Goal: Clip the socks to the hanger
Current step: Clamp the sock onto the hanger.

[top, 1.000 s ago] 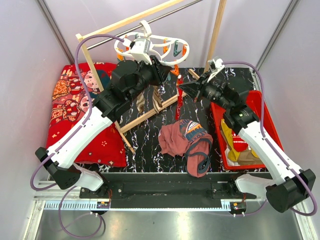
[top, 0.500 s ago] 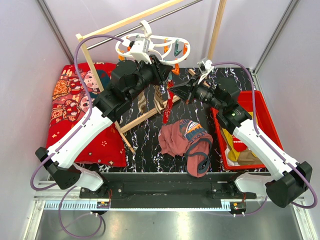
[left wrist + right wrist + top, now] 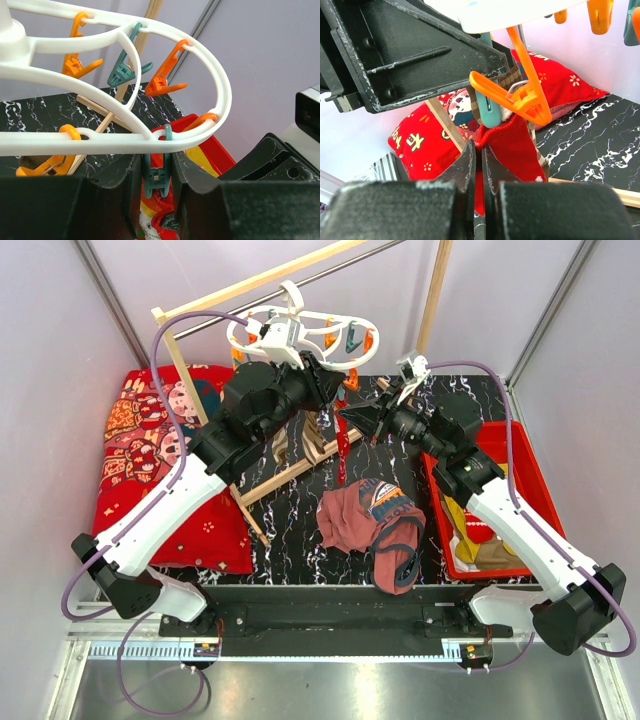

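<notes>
Two arms met under the white hanger (image 3: pixel 226 90), one on a peg, one holding up a red sock (image 3: pixel 512 145).

Your left gripper (image 3: pixel 157 162) sat just beneath the hanger's outer ring, its fingers closed to a narrow gap and pressing both sides of a teal peg (image 3: pixel 157 182) that hung from the ring. Your right gripper (image 3: pixel 479 150) was pinched almost fully closed on the sock's cuff – the cuff sat directly under the teal peg's mouth, just beside an orange peg (image 3: pixel 525 95). From above, the sock dangled from those fingers over the black marbled table (image 3: pixel 300 510), clear of the surface. Whether the peg had any grip on the cuff could not be told. More socks (image 3: pixel 470 530) – yellow and brown – lay in a red bin (image 3: pixel 505 435) at your right.
</notes>
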Available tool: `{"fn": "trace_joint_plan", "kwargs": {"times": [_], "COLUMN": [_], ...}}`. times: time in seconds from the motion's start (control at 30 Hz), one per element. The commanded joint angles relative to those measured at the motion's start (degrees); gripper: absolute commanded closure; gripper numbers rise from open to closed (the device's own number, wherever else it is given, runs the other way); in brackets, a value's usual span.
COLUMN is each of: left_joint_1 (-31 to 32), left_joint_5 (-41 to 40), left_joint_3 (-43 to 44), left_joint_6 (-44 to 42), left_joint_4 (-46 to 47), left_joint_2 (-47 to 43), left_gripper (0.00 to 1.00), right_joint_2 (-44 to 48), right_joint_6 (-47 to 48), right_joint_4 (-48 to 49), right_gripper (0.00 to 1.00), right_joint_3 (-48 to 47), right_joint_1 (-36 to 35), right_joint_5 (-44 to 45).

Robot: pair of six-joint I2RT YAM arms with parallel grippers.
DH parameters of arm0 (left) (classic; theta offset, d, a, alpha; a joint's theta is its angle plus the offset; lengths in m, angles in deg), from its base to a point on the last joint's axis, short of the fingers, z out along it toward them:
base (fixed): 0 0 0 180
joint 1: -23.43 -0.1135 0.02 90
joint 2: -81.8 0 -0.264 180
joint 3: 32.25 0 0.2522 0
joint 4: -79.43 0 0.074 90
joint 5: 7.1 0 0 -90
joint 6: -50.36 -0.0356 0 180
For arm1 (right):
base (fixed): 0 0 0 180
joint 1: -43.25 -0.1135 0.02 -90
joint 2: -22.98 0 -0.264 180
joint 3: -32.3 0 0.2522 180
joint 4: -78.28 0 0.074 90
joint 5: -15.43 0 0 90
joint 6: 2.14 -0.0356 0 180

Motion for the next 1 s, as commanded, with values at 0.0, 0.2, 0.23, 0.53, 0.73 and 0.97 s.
{"fn": "trace_joint_plan", "kwargs": {"times": [0.0, 0.2, 0.23, 0.53, 0.73, 0.97], "left_joint_1": [0.2, 0.4, 0.4, 0.8, 0.9, 0.9], "left_joint_5": [-0.3, -0.6, -0.6, -1.8, -1.8, -2.3], "left_joint_3": [-0.3, -0.4, -0.5, -0.5, -0.3, -0.5], "left_joint_6": [-1.0, -1.2, -1.3, -2.0, -2.2, -2.8], "left_joint_4": [2.7, 2.5, 2.5, 2.2, 2.2, 2.1], "left_joint_2": [-1.0, -1.0, -1.0, -0.9, -1.0, -1.7], "left_gripper": [1.00, 1.00, 1.00, 1.00, 0.94, 0.47], "right_joint_2": [0.3, -0.2, -0.2, -1.6, -2.6, -3.1], "right_joint_6": [0.8, 0.9, 0.9, 1.1, 1.5, 1.9], "right_joint_4": [3.5, 3.9, 3.9, 4.5, 4.6, 4.6], "right_gripper": [0.95, 0.95, 0.95, 0.95, 0.95, 0.92], "right_joint_3": [-3.1, -4.2, -4.5, -5.8, -6.6, -7.2], "right_joint_1": [-0.6, -0.6, -0.7, -0.9, -1.0, -1.0], "right_joint_5": [1.7, 2.1, 2.0, 1.9, 1.9, 2.1]}}
